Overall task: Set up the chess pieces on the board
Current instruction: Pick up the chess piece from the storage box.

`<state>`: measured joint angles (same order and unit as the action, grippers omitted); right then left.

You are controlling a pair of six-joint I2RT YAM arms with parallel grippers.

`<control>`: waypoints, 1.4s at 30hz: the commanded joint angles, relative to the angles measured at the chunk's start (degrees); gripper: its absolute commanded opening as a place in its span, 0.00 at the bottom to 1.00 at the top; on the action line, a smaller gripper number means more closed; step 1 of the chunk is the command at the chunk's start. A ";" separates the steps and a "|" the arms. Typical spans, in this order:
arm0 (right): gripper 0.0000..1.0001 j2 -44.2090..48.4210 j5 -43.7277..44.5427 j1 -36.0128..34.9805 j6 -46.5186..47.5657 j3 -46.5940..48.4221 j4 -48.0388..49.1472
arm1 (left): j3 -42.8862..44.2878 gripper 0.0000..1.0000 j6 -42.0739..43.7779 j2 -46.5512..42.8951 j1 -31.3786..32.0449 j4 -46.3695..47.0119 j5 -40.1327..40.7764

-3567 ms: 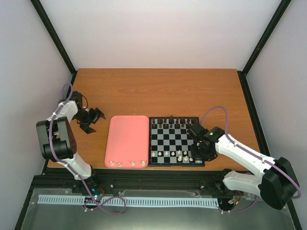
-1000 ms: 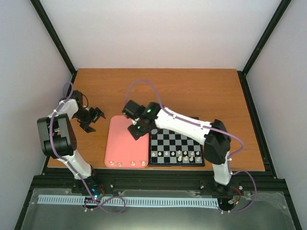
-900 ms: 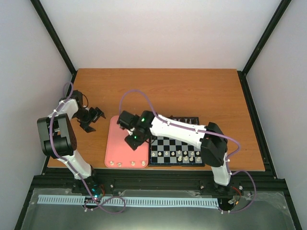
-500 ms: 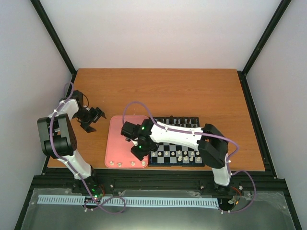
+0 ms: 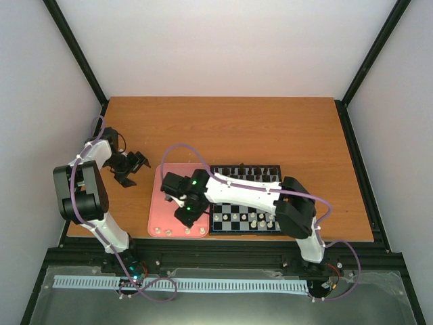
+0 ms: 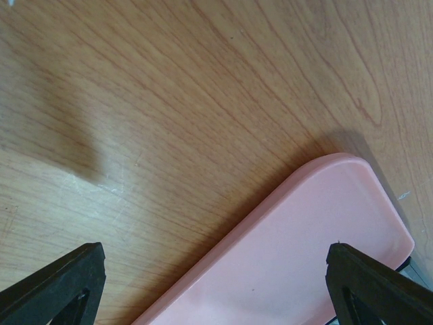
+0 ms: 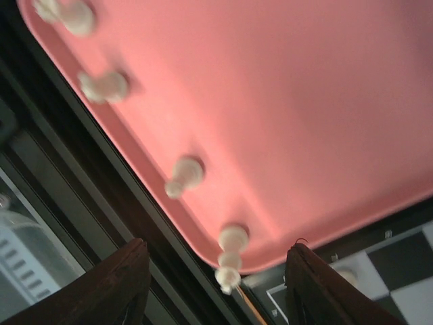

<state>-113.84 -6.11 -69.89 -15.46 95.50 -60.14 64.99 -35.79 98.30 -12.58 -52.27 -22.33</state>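
Observation:
The board lies right of the pink tray. Dark pieces line its far row and several cream-white pieces stand on its near rows. Several more cream-white pieces stand along the tray's near edge; they show in the right wrist view, with one at the tray's corner. My right gripper is open and empty above the tray's near part, the corner piece between its fingers in that view. My left gripper is open over bare wood left of the tray.
The right arm reaches across the board's left side to the tray. The table's black front rail runs just beyond the tray's near edge. Grey walls and black posts enclose the table.
My right arm has swung from the board's right side across to the tray, then moved down toward the tray's near edge. The left arm has not moved.

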 commanded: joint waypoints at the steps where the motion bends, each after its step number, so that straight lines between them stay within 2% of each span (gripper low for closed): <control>1: 0.54 -5.02 -0.08 -1.79 4.37 8.87 1.47 | 1.17 1.00 0.11 -0.62 0.36 0.20 -0.59; 5: 0.54 -9.50 -2.93 -2.96 5.49 13.54 4.92 | 2.70 1.00 0.19 0.10 0.35 -0.76 -0.47; 11: 0.53 -13.72 -5.92 -3.99 7.28 14.71 9.67 | 3.56 1.00 0.33 1.01 0.36 -1.24 -0.45; 20: 0.52 -19.58 -8.21 -4.11 8.09 19.85 12.41 | 4.80 1.00 0.12 2.58 0.32 -1.14 -0.80; 23: 0.46 -21.24 -8.95 -4.12 8.45 21.37 11.87 | 5.14 1.00 0.17 2.89 0.36 -1.23 -0.94; 28: 0.45 -22.99 -10.36 -4.11 9.17 23.28 10.91 | 5.06 1.00 0.33 3.26 0.32 -1.08 -0.93; 32: 0.37 -24.22 -10.51 -4.06 9.55 24.56 9.81 | 5.15 1.00 0.37 3.43 0.24 -1.12 -0.93; 36: 0.34 -24.67 -10.37 -4.03 9.58 24.62 8.98 | 5.06 1.00 0.43 3.63 0.21 -0.99 -0.94; 38: 0.29 -24.68 -10.12 -4.02 9.48 24.54 8.75 | 5.06 1.00 0.43 3.74 0.22 -1.06 -1.05; 42: 0.28 -24.88 -10.11 -4.08 9.55 24.56 8.36 | 4.99 1.00 0.45 3.74 0.18 -0.99 -1.05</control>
<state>-137.95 -16.03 -73.58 -6.44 118.67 -50.94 68.16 -35.79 101.30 -12.47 -52.80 -22.59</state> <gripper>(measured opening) 0.284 0.997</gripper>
